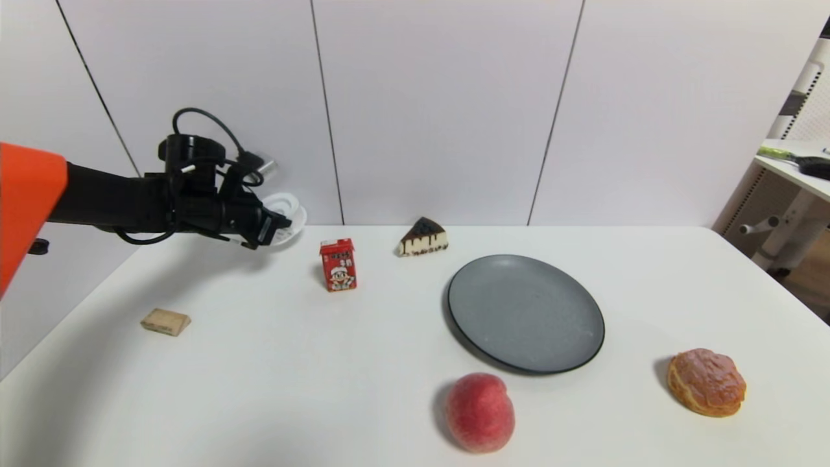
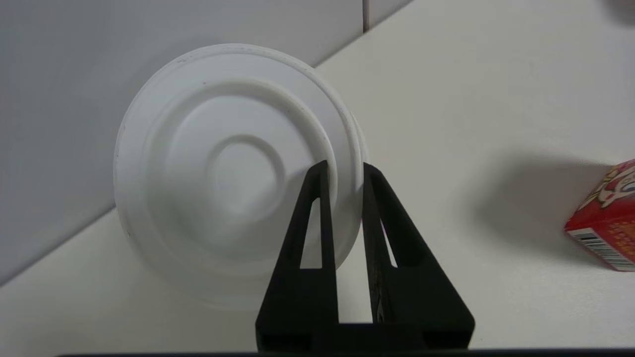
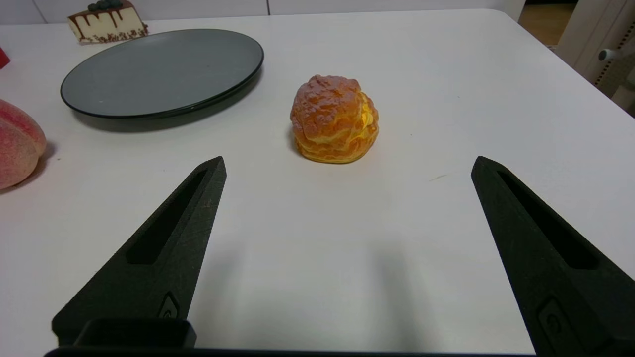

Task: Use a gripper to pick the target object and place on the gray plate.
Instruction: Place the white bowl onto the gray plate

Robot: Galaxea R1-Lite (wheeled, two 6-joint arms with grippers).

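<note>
My left gripper is shut on the rim of the white ringed disc and holds it in the air above the table's far left, near the wall. In the left wrist view the disc shows its round face, its rim pinched between my two black fingers. The gray plate lies flat right of the table's middle and holds nothing; it also shows in the right wrist view. My right gripper is open and empty, low over the table in front of a cream puff.
A red drink carton stands between the left gripper and the plate. A cake slice sits behind the plate, a peach in front of it, a cream puff at the right, a small tan block at the left.
</note>
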